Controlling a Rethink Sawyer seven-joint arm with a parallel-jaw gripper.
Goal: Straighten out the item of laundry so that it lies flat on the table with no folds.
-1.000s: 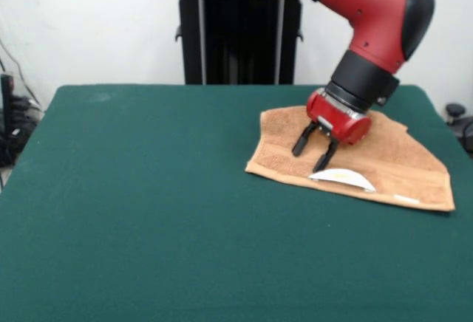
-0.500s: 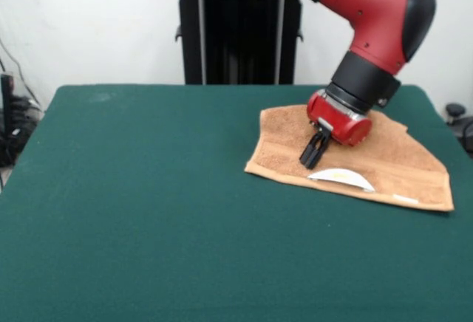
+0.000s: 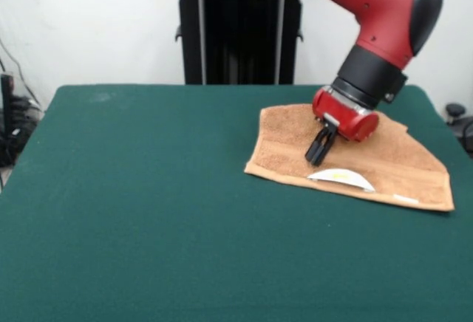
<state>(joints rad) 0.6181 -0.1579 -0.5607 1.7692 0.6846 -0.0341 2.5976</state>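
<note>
The light-brown terry towel [image 3: 369,152] lies on the right side of the dark green table [image 3: 148,189]. It is folded over into a rough triangle, and a white label with a yellow mark [image 3: 341,179] shows near its front edge. My gripper [image 3: 317,159] comes down from the red arm onto the towel's left-middle part, just behind the label. Its fingers are closed together with the tips just above the cloth, holding nothing. The towel is not visibly raised.
The robot's black pedestal [image 3: 240,34] stands behind the table's far edge. The towel's right corner [image 3: 447,204] lies close to the table's right edge. Cables and dark gear [image 3: 11,122] sit off the table at the left.
The fingers were spread open over the towel one second ago and have since shut. The gripper and arm have then shifted slightly up and to the right. The towel's outline looks unchanged.
</note>
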